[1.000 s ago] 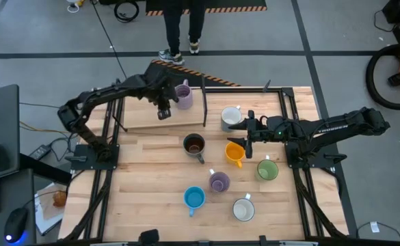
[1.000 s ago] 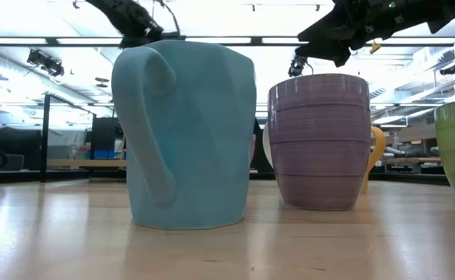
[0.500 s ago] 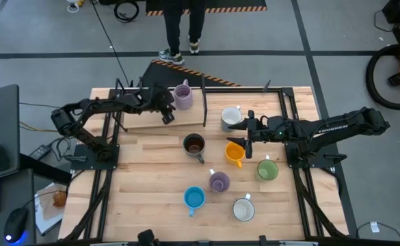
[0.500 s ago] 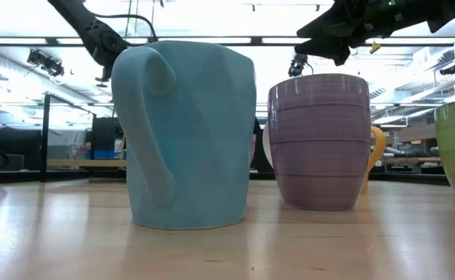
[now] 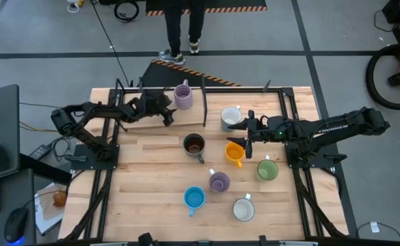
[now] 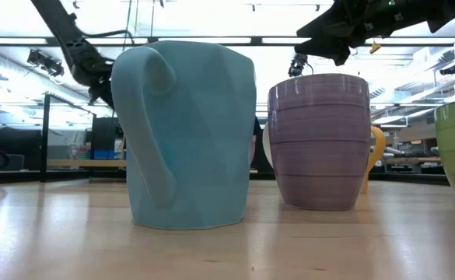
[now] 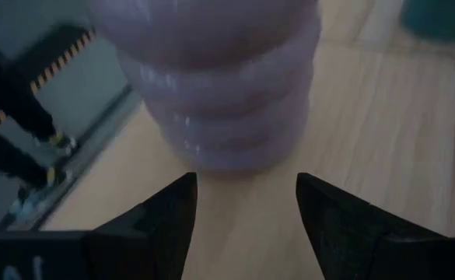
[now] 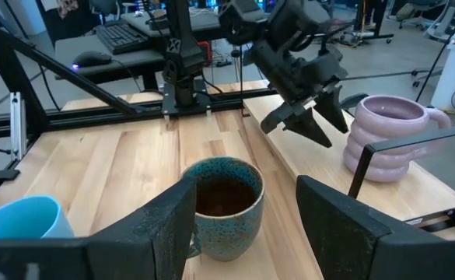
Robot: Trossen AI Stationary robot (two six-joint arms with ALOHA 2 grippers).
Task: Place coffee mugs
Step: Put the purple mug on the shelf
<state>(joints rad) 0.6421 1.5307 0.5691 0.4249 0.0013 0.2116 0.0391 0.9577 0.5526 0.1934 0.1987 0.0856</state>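
Near edge of the surface (image 5: 138, 198): white mug (image 5: 243, 209) and blue mug (image 5: 194, 198), the blue one filling the low view (image 6: 184, 132) with a lilac mug (image 5: 219, 181) just behind it (image 6: 319, 140). Next row back: green mug (image 5: 267, 169) and orange mug (image 5: 234, 153). Mid-surface: dark brown mug (image 5: 194, 144), upright, speckled outside (image 8: 223, 204).

Right gripper (image 5: 248, 130) hovers between the orange mug and the second white mug (image 5: 231, 117); jaws open, empty, the brown mug ahead of them in the right wrist view.

Far side: second lilac mug (image 5: 182, 96) stands upright on a raised board (image 5: 145, 123) near the far edge. Left gripper (image 5: 166, 109) sits just beside it, jaws open and apart from the mug, which stands straight ahead of them (image 7: 211, 85).

Person (image 5: 182, 27) stands on the floor beyond the far edge
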